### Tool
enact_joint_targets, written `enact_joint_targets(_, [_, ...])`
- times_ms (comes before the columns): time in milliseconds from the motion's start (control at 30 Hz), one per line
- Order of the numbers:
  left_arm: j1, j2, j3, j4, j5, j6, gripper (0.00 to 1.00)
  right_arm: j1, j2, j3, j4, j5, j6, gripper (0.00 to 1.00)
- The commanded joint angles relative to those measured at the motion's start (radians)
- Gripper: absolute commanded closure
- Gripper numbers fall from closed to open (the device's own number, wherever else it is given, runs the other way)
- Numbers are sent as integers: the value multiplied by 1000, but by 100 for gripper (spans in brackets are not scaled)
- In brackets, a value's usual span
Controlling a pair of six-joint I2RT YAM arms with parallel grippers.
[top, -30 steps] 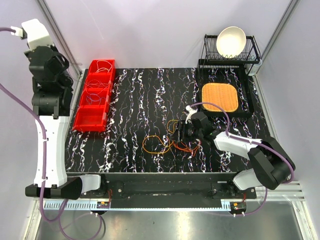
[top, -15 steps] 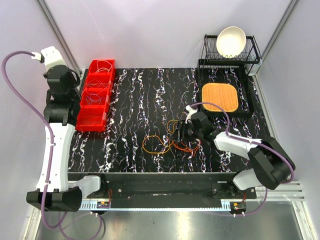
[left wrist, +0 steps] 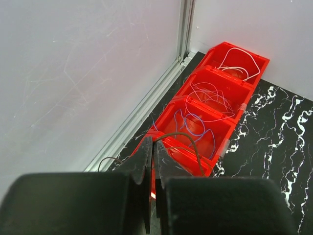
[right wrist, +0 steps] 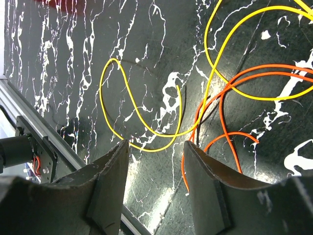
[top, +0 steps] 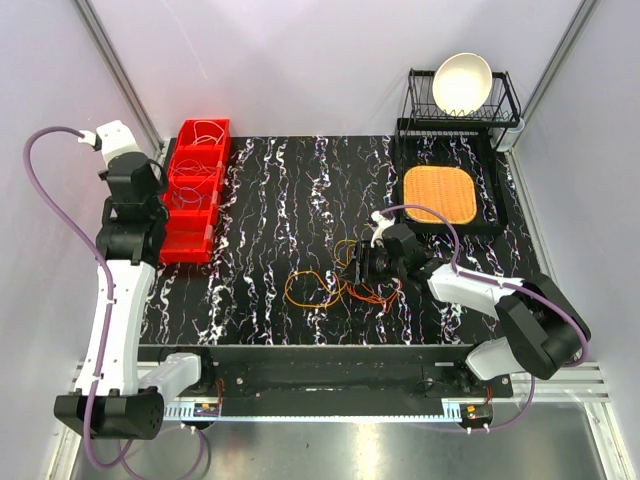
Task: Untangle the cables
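Top external view: the thin orange, yellow and red cables (top: 335, 286) lie in a loose knot on the black white-veined desk (top: 270, 200), a little right of centre and closer to its near edge than its far one. The heap is wider than it is deep, so its long axis runs left to right, roughly parallel with the near edge. As a bundle it points nowhere in particular. From the right wrist, one yellow cable (right wrist: 146, 143) loops across the desk with a free end turned toward the far side, and orange cable (right wrist: 230, 98) strands cross it.

A row of red plastic bins (top: 190, 190) sits along the left edge near the far-left corner, well apart from the knot. The left wrist view shows white strands in the farther compartments and blue ones in a nearer one, so I judge some sorting done. The crossed loops on the desk are what is left.

The left gripper (left wrist: 152, 147) is clenched tight above the near end of the bins. A thin dark cable (left wrist: 188, 142) seems to arc out from its tips, apparently pinched there. The right gripper (right wrist: 156, 143) hangs low over the knot, released, its jaws partly apart astride the yellow loop and grasping nothing.
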State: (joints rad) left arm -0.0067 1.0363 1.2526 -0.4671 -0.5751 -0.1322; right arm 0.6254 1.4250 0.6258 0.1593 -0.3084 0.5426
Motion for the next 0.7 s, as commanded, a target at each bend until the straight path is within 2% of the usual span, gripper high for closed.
enact_joint_targets(0, [5, 25, 112, 59, -22, 5, 100, -6, -11, 0, 43, -17, -21, 46])
enact_joint_targets(200, [5, 70, 160, 35, 8, -17, 100, -6, -18, -8, 49, -15, -20, 46])
enact_joint_targets(400, [5, 16, 12, 42, -22, -53, 100, -7, -21, -14, 57, -20, -21, 46])
enact_joint_targets(533, [5, -16, -91, 87, 32, -46, 100, -9, -23, -14, 60, -26, -23, 46])
enact_joint_targets(667, [5, -1, -108, 74, -11, -52, 100, -7, -28, -18, 65, -26, -21, 46])
